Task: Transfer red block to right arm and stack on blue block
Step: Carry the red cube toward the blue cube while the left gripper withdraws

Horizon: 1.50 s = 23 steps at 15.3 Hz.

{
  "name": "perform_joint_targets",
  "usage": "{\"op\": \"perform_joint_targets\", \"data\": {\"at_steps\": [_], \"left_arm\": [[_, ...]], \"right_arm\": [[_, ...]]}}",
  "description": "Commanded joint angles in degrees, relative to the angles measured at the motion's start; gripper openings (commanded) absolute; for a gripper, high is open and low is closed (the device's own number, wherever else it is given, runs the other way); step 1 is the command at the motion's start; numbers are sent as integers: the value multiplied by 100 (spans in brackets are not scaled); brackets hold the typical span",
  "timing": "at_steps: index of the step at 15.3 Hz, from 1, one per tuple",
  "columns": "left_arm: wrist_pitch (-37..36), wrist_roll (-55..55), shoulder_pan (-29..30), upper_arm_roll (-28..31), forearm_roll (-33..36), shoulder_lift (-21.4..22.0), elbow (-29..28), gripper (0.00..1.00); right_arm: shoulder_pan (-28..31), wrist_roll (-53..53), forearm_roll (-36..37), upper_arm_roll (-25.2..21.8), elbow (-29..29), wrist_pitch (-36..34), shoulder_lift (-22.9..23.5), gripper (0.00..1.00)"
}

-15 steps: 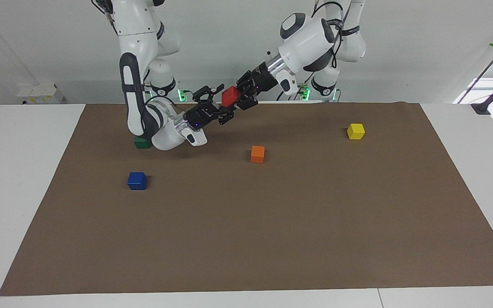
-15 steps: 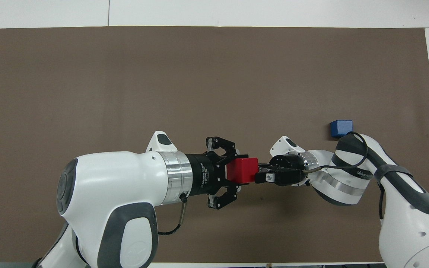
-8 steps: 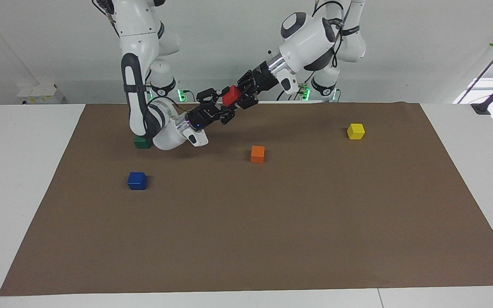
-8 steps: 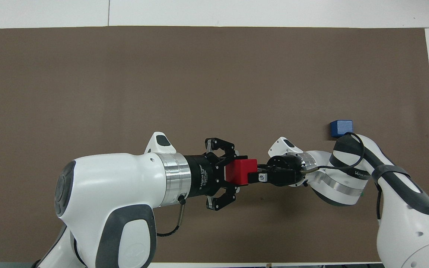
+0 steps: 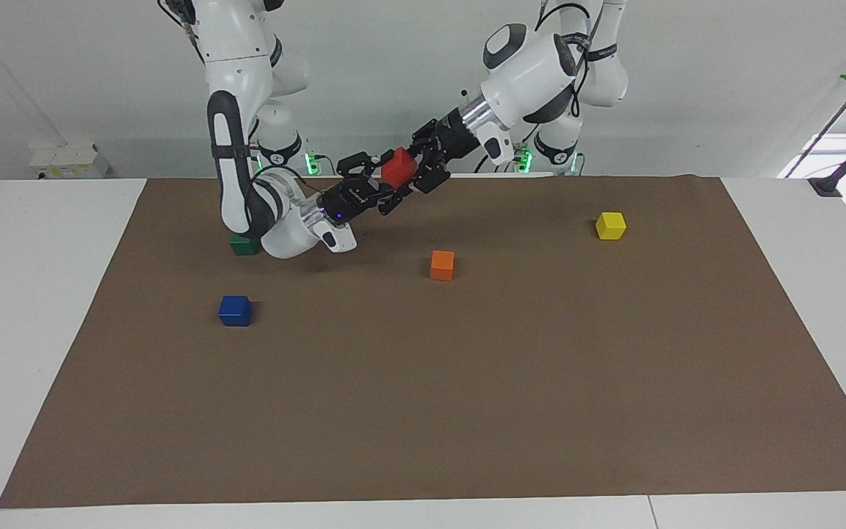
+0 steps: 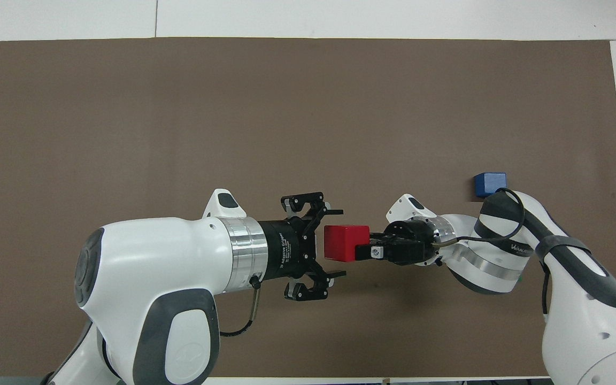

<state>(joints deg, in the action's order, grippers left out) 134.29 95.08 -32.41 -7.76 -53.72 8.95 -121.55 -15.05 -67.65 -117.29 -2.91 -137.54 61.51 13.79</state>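
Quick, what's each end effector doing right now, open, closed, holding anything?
Left end effector: open, clear of the red block.
Right end effector: closed on the red block, in the air above the brown mat.

Left gripper (image 6: 335, 238): I see fingers spread wide, facing mine.
Right gripper (image 6: 359, 250): I've clamped the red block (image 6: 345, 243), mid-air.

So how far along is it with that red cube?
The handover looks done: the left end effector is open and clear of the red block, which the right end effector grips in the air. Left to do: carrying it to the blue block, bare on the mat, and stacking it.
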Motion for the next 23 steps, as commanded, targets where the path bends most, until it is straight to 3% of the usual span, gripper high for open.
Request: {"op": "perform_joint_targets", "data": {"at_steps": [1, 7, 11, 14, 17, 20, 23], "left_arm": [[-385, 28, 295, 12, 334, 387, -185, 100], [-1045, -1006, 1604, 29, 810, 555, -88, 100], [-1150, -1727, 2439, 21, 1072, 547, -123, 100], [-1273, -2624, 2773, 29, 1802, 433, -150, 100], [-1467, -3844, 3205, 29, 2591, 161, 17, 100], [-1992, -4610, 3434, 56, 3943, -278, 735, 100], [-2354, -5481, 3434, 47, 4869, -612, 1465, 100]], "right_arm": [[-7, -90, -66, 10, 96, 142, 27, 0], [-16, 32, -40, 1, 210, 625, -52, 0], [19, 444, 529, -7, 201, 1686, -657, 0], [221, 1269, 1338, -7, 271, 2557, -1334, 0], [493, 1955, 2128, -16, 499, 2708, -1669, 0], [783, 2360, 3182, -42, 649, 2874, -1994, 0], [1100, 3089, 4814, -42, 1210, 2990, -2161, 0]]}}
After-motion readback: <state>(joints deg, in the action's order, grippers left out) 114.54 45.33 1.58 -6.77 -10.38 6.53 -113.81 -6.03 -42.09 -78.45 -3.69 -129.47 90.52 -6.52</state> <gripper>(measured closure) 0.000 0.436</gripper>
